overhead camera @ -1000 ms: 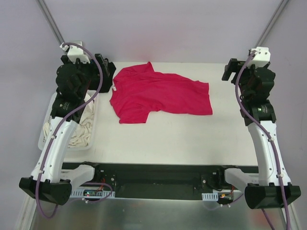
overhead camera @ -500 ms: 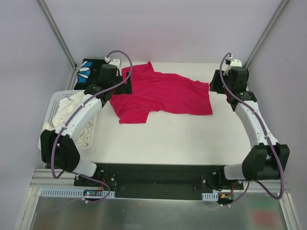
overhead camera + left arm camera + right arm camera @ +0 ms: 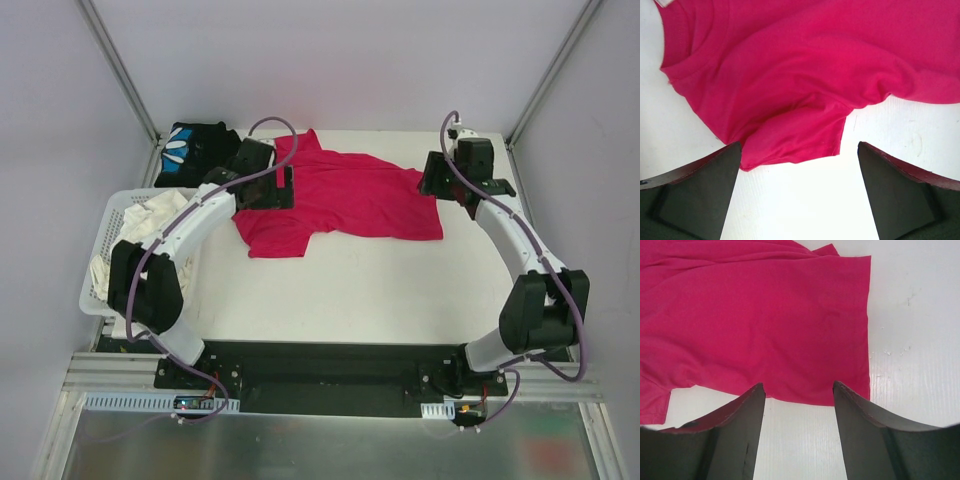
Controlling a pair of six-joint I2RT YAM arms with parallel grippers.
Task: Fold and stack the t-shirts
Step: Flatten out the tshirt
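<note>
Left pincer (image 3: pixel 799 150) and right pincer (image 3: pixel 798 386) both spread (nothing pinched) above the magenta t-shirt (image 3: pixel 340 200)

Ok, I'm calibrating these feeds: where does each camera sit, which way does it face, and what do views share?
Top external: above and behind the bases, facing down and forward over the table; shows left arm, right arm, magenta-red t-shirt, black t-shirt, basket.
Left wrist: on the left arm, looking down past the open left gripper at the magenta-red shirt's sleeve and collar.
Right wrist: on the right arm, looking down past the open right gripper at that shirt's hem corner.
Shared: all three see the magenta-red t-shirt and table.
</note>
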